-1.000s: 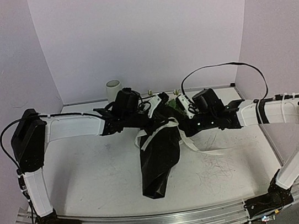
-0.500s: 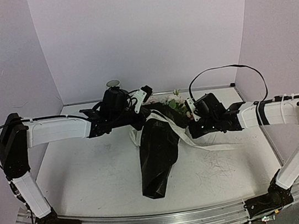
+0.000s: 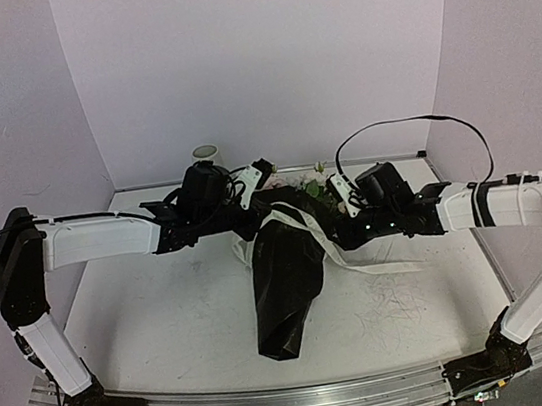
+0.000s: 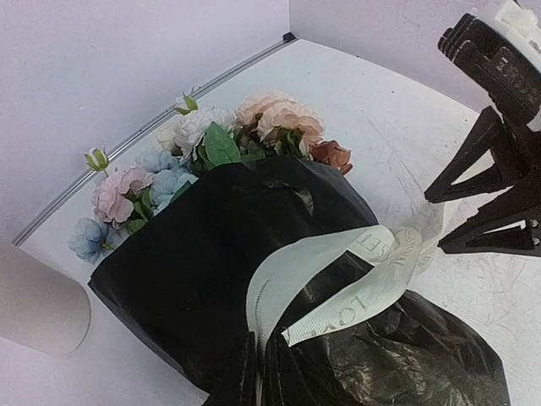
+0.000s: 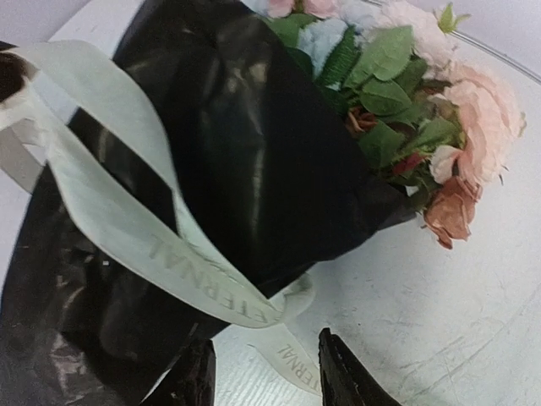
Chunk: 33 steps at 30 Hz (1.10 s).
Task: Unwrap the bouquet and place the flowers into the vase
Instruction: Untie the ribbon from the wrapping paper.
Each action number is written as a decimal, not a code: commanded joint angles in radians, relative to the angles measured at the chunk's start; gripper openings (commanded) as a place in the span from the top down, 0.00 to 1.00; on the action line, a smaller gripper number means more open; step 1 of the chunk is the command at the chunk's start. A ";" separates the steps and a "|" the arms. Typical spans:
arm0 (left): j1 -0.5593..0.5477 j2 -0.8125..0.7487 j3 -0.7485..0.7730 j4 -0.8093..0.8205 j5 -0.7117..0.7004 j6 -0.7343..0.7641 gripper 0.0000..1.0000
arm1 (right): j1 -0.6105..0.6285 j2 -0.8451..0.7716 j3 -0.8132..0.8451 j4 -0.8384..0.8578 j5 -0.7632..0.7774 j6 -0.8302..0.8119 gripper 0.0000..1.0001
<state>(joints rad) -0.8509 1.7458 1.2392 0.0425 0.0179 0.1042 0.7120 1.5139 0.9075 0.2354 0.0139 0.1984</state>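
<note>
The bouquet lies on the white table, its black wrap [image 3: 286,272] pointing to the near edge. The flowers [image 3: 314,185] show pink, peach, white and blue heads [image 4: 254,127] at the far end. A cream ribbon [image 4: 338,271] loops over the wrap. My left gripper [image 4: 258,351] is shut on that ribbon near the bouquet's top left [image 3: 252,199]. My right gripper [image 5: 266,376] stands open low at the bouquet's right side [image 3: 342,221], and a loose ribbon end [image 5: 287,351] lies on the table between its fingers. The white vase [image 3: 206,155] stands behind the left wrist.
Walls close in the table at the back and both sides. A black cable [image 3: 406,123] arcs above the right arm. An aluminium rail [image 3: 299,401] runs along the near edge. Pen scribbles [image 3: 396,301] mark the table at the right of the wrap.
My right gripper has opened and let the ribbon fall. The left arm drew back to the left with the ribbon, and the flower heads came into view.
</note>
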 commanded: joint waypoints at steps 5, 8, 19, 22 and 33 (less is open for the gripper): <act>-0.002 -0.028 0.019 0.014 0.083 -0.025 0.92 | 0.001 0.048 0.119 0.028 -0.198 -0.066 0.57; -0.002 -0.031 0.017 0.013 0.095 -0.029 0.92 | 0.001 0.076 0.150 0.030 -0.223 -0.062 0.57; -0.002 -0.014 0.037 0.014 0.117 -0.036 0.92 | 0.007 0.149 0.229 0.049 -0.285 -0.040 0.57; -0.002 -0.010 0.045 0.014 0.121 -0.037 0.92 | 0.009 0.157 0.239 0.051 -0.289 -0.034 0.57; -0.002 -0.006 0.045 0.014 0.095 -0.037 0.92 | 0.010 0.066 0.174 0.040 -0.171 -0.017 0.46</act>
<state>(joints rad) -0.8509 1.7462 1.2415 0.0425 0.1280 0.0769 0.7189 1.6554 1.1065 0.2764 -0.1781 0.1802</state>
